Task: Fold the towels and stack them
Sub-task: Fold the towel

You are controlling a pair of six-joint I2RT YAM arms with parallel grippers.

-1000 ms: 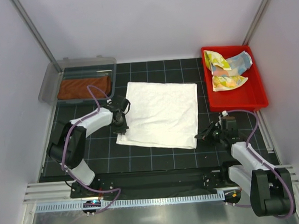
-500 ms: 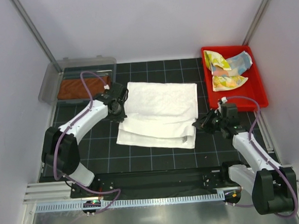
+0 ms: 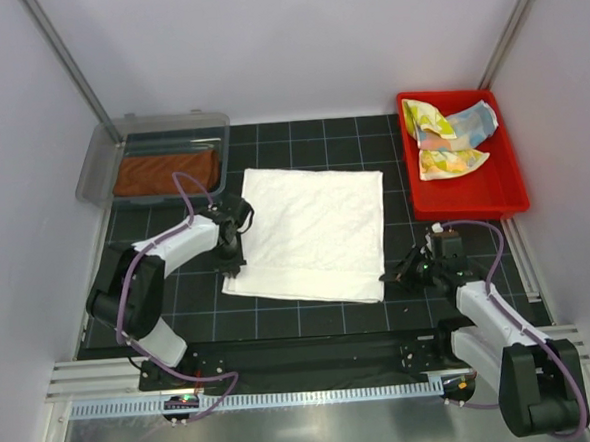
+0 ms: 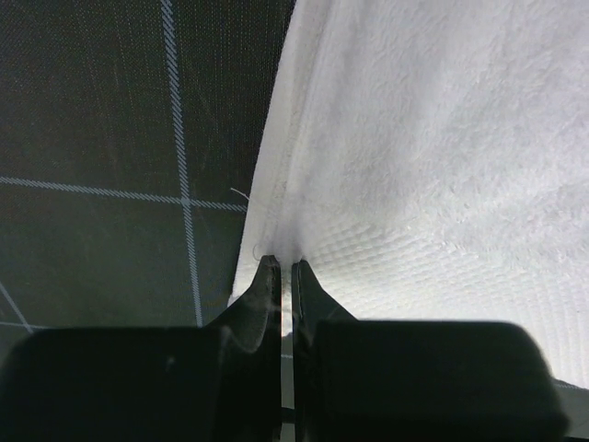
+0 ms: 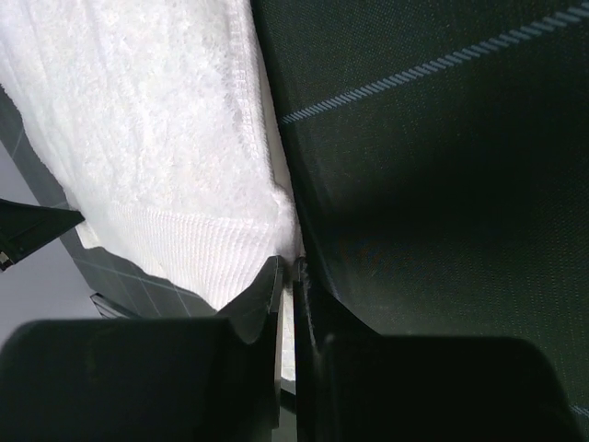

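Note:
The white towel (image 3: 311,230) lies spread on the black grid mat, and also fills the left wrist view (image 4: 442,138) and the right wrist view (image 5: 156,120). My left gripper (image 3: 232,269) is shut on its near-left corner, with cloth pinched between the tips (image 4: 283,265). My right gripper (image 3: 388,274) is shut on its near-right corner (image 5: 290,265). The rust-brown towel (image 3: 165,173) lies flat in the clear bin (image 3: 154,122) at the back left. The pale yellow patterned towel (image 3: 427,120) and the light-blue one (image 3: 474,120) lie crumpled in the red tray (image 3: 465,211).
The clear bin sits at the mat's back-left corner and the red tray along its right side. White walls close in both sides and the back. A metal rail runs across the near edge by the arm bases.
Half a second ago both grippers had carried the near edge up and toward the back, showing a fold. Now they are back near and low, and the towel lies flat again.

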